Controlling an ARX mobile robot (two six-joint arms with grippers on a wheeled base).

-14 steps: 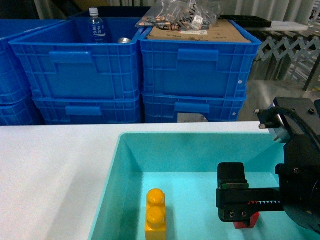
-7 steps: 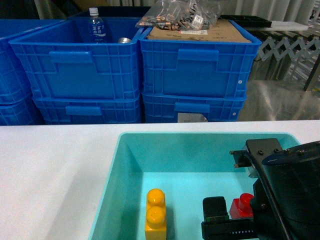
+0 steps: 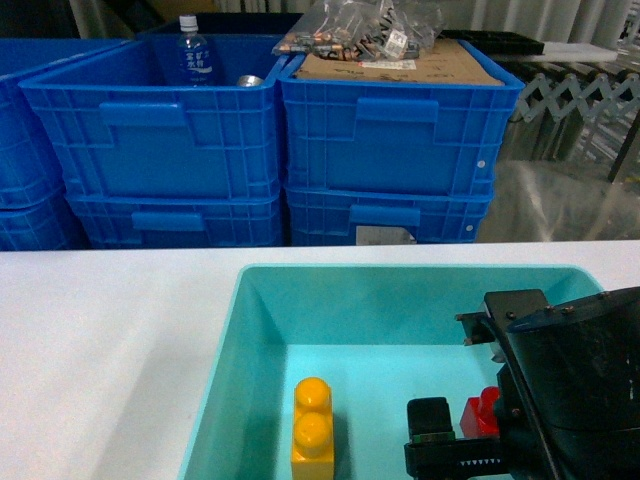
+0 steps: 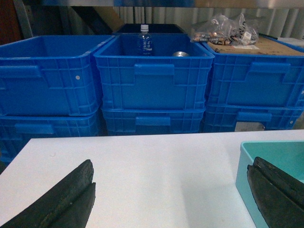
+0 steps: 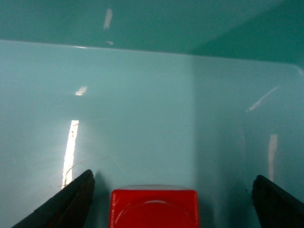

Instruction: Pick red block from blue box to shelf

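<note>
One red block (image 5: pixel 154 208) sat on the floor of the one blue box (image 3: pixel 262 330), between the right gripper's (image 5: pixel 171 199) two fingers (image 5: pixel 71 202), both spread wide and clear of the block on either side, nothing gripped. In the head view the right arm reached down into the box, the block (image 3: pixel 481 415) just past its left finger. One yellow two-stud brick (image 3: pixel 312 432) lay in the same box, well off to the gripper's left. The left gripper (image 4: pixel 166 199) hung above the white table (image 4: pixel 142 171), fingers wide apart, holding nothing, its right finger near the box rim (image 4: pixel 247 156). Beyond the table stood dark blue crates (image 4: pixel 154 80) stacked two high, six showing in the left wrist view. One water bottle (image 4: pixel 145 40) stood in the middle top crate; clear bags (image 3: pixel 360 30) lay on cardboard on the crate to its right.
</note>
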